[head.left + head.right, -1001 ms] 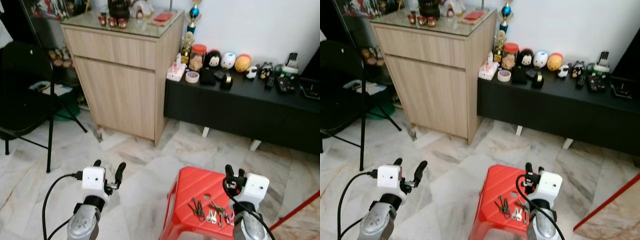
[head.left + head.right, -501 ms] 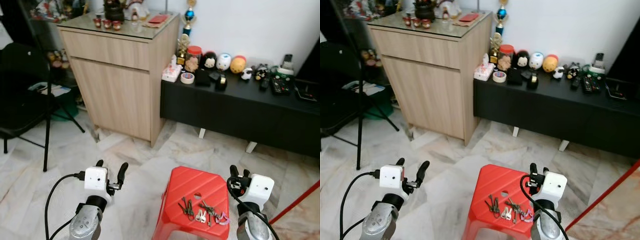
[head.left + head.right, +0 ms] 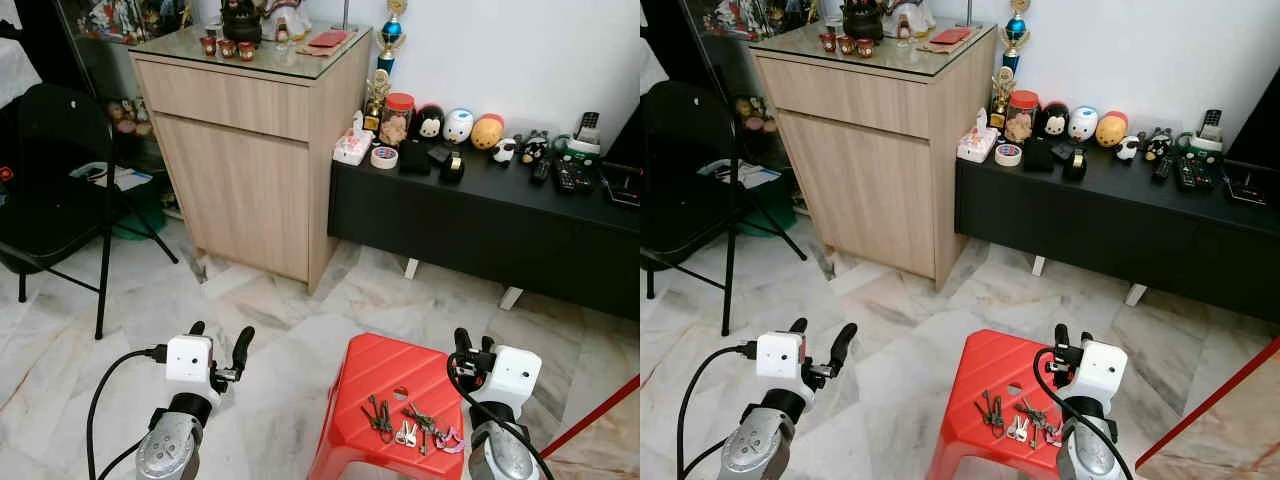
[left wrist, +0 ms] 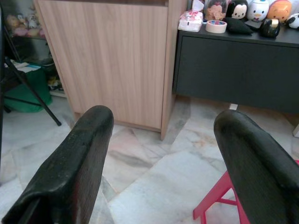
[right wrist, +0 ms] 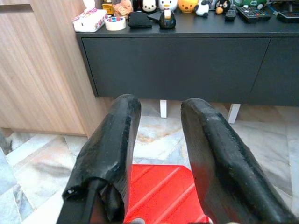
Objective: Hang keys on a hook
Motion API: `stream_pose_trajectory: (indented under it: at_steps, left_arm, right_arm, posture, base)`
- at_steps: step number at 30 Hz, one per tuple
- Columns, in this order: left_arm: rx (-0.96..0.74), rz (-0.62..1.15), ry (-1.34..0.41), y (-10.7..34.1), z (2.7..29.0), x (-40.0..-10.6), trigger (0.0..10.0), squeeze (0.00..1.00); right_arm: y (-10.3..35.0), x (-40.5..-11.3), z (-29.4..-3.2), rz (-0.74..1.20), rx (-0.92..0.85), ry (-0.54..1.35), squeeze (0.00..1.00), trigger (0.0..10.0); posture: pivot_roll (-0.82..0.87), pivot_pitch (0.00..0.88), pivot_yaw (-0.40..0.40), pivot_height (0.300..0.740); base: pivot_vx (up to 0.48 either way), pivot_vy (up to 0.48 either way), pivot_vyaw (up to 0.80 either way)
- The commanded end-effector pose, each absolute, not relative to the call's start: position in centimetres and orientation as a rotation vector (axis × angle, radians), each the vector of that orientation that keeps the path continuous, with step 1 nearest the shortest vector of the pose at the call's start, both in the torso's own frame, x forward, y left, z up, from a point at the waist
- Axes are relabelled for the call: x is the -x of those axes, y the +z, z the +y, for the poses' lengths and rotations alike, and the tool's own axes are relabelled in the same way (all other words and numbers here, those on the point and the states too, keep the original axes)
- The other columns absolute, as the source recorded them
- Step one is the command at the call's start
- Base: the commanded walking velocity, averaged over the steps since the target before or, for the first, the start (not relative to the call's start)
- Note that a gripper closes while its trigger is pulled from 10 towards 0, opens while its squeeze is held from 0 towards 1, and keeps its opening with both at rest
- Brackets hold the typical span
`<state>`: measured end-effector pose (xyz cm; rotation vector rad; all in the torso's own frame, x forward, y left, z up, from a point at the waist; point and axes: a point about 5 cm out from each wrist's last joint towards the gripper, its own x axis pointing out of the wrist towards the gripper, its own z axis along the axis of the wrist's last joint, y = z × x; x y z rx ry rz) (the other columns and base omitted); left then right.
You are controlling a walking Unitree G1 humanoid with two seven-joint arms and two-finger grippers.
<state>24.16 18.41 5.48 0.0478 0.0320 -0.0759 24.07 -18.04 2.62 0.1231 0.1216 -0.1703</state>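
Note:
Several bunches of keys [image 3: 405, 427] lie on the near part of a red plastic stool [image 3: 380, 365] on the marble floor. My right gripper [image 3: 473, 338] is held up over the stool's right edge, just right of and above the keys. Its fingers [image 5: 117, 135] stand a narrow gap apart with nothing between them. My left gripper [image 3: 220, 332] hangs over bare floor to the left of the stool. Its fingers [image 4: 88, 140] are spread wide and hold nothing.
A tall wooden cabinet [image 3: 250, 150] stands ahead on the left. Beside it a low black console [image 3: 480, 215] carries toys, tape and remotes. A black folding chair [image 3: 50, 200] is at the far left. A red bar [image 3: 600, 410] slants at the right.
The whole picture has shifted slightly, so the camera has moved. Both grippers hold the same pose and the keys lie still on the stool.

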Motion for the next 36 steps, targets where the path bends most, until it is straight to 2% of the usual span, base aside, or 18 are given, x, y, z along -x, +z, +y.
stream_pose_trajectory:
  at_steps: [1,5,19,36]
  left_arm:
    - [-0.047,0.028,-0.081,5.65,18.28,-24.14,10.0,0.00]
    - [-0.047,0.027,-0.079,5.66,18.29,-24.18,10.0,0.00]
    - [-0.045,0.029,-0.074,5.63,18.53,-24.09,10.0,0.00]
    - [-0.043,0.050,-0.076,5.37,18.47,-23.98,10.0,0.00]
  right_arm:
    - [2.84,-24.32,-18.04,0.121,-0.105,-0.166,0.00,10.0]
    - [2.77,-24.49,-18.05,0.132,-0.100,-0.173,0.00,10.0]
    - [2.53,-24.53,-17.84,0.141,-0.110,-0.175,0.00,10.0]
    - [2.44,-24.43,-17.87,0.141,-0.111,-0.174,0.00,10.0]
  posture:
    - [0.02,0.000,-0.047,0.740]
    - [0.02,0.000,-0.047,0.731]
    - [0.02,0.000,-0.048,0.631]
    - [0.02,0.003,-0.049,0.626]
  base:
    - [0.000,0.000,0.00]
    - [0.000,0.000,0.00]
    - [0.000,0.000,0.00]
    - [0.000,0.000,0.00]
